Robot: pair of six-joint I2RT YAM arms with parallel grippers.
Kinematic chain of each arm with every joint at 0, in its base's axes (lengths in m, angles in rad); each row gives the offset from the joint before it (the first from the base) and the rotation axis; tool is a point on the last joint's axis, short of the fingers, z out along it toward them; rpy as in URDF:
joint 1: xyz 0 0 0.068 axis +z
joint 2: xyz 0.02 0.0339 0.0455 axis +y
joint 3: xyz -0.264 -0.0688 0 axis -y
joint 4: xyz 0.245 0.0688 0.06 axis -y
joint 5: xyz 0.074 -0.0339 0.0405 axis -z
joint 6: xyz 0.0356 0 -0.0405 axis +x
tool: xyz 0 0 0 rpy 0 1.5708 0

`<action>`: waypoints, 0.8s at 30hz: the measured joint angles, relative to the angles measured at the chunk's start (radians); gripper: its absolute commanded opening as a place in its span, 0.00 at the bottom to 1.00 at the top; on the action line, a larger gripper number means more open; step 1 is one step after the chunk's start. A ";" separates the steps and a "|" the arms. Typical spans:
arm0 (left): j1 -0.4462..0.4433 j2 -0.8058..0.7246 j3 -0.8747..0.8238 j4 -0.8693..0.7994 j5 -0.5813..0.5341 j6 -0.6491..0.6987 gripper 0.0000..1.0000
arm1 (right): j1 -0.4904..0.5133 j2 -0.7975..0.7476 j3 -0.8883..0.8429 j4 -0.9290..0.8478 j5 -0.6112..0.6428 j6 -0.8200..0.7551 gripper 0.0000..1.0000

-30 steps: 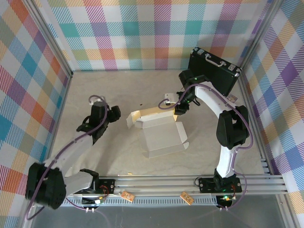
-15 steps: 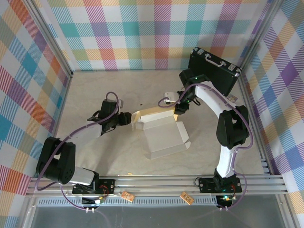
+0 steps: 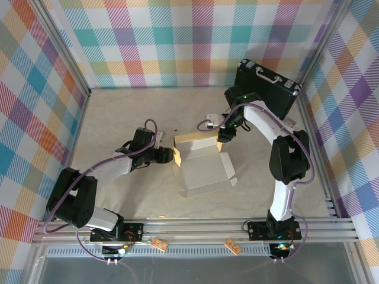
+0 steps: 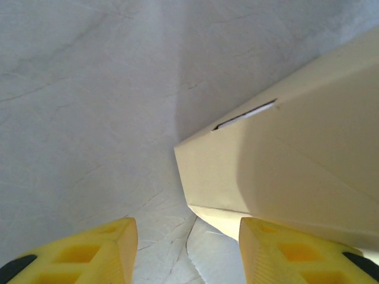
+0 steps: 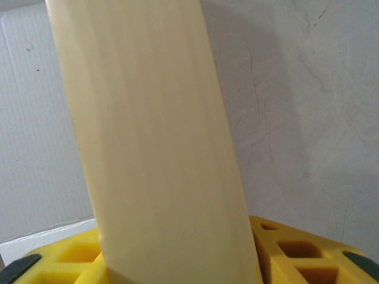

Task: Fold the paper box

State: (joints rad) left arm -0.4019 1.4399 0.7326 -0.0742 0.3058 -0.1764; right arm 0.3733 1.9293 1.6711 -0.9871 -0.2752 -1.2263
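Matt smooth cardboard of paper box (image 3: 201, 173); tabletop (image 3: 118, 112) matt, stone-like.

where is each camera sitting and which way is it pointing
Top external: above and behind the arm bases, facing down on the pale marbled table, thin tan-and-white cardboard box, black hard briefcase; both arms, left gripper, right gripper.
Left wrist: low, facing the box's tan corner over the table; its yellow fingers show.
Right wrist: facing along a tan flap clamped between its yellow fingers.
Shared: all three see the box and table.

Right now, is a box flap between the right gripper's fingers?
Yes, the box's tan flap stands between the right gripper's yellow fingers.
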 measured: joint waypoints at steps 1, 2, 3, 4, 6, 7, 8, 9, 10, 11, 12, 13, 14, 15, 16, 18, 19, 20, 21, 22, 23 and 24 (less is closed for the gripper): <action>-0.002 0.008 0.002 0.002 0.006 0.006 0.49 | 0.000 0.002 0.000 0.000 -0.002 0.004 0.47; -0.003 0.017 0.003 0.002 0.011 0.010 0.49 | 0.000 0.003 0.000 0.000 -0.003 0.008 0.46; -0.005 0.026 0.004 0.006 0.016 0.014 0.49 | 0.000 0.005 0.000 0.002 -0.004 0.009 0.46; -0.007 0.035 0.005 0.009 0.018 0.018 0.49 | 0.000 0.005 0.000 0.002 -0.007 0.011 0.46; -0.014 0.048 0.005 0.023 0.016 0.023 0.50 | 0.000 0.005 0.000 0.003 -0.007 0.015 0.46; -0.018 0.053 0.005 0.031 0.014 0.027 0.51 | 0.000 0.005 0.000 0.003 -0.007 0.015 0.46; -0.023 0.053 0.005 0.038 0.008 0.029 0.51 | 0.000 0.005 0.000 0.003 -0.007 0.016 0.46; -0.029 0.053 0.004 0.051 -0.001 0.033 0.52 | 0.000 0.005 0.000 0.003 -0.007 0.016 0.46; -0.037 0.053 0.003 0.069 -0.012 0.037 0.53 | 0.000 0.005 0.000 0.004 -0.007 0.017 0.46; -0.043 0.053 -0.002 0.088 -0.020 0.039 0.53 | 0.000 0.005 0.000 0.004 -0.006 0.019 0.46; -0.047 0.053 -0.011 0.112 -0.027 0.042 0.53 | -0.001 0.005 0.000 0.003 -0.006 0.023 0.46; -0.051 0.053 -0.024 0.140 -0.034 0.045 0.54 | -0.001 0.005 0.000 0.004 -0.007 0.026 0.46; -0.055 0.053 -0.036 0.165 -0.039 0.048 0.54 | -0.001 0.005 0.000 0.003 -0.007 0.029 0.46; -0.061 0.053 -0.050 0.197 -0.047 0.057 0.54 | -0.001 0.005 0.000 0.004 -0.007 0.032 0.46; -0.069 0.053 -0.061 0.224 -0.056 0.066 0.54 | -0.001 0.005 0.000 0.004 -0.007 0.034 0.46; -0.092 0.053 -0.080 0.275 -0.078 0.094 0.53 | -0.001 0.005 0.000 0.004 -0.009 0.038 0.46; -0.103 0.053 -0.085 0.294 -0.089 0.107 0.54 | -0.001 0.005 0.000 0.004 -0.011 0.038 0.46; -0.114 0.053 -0.087 0.315 -0.099 0.121 0.53 | 0.000 0.005 0.000 0.004 -0.014 0.039 0.46; -0.122 0.053 -0.087 0.331 -0.111 0.132 0.53 | 0.001 0.005 0.000 0.004 -0.015 0.039 0.46; -0.127 0.054 -0.087 0.347 -0.121 0.142 0.52 | 0.001 0.005 0.000 0.004 -0.017 0.040 0.46; -0.129 0.055 -0.087 0.366 -0.135 0.150 0.51 | 0.002 0.005 0.000 0.004 -0.019 0.041 0.46; -0.133 0.057 -0.087 0.376 -0.153 0.156 0.49 | 0.003 0.005 0.000 0.004 -0.019 0.042 0.46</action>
State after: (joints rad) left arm -0.5346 1.4971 0.6456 0.3016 0.1524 -0.0204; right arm 0.3763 1.9347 1.6711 -0.9833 -0.2947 -1.1843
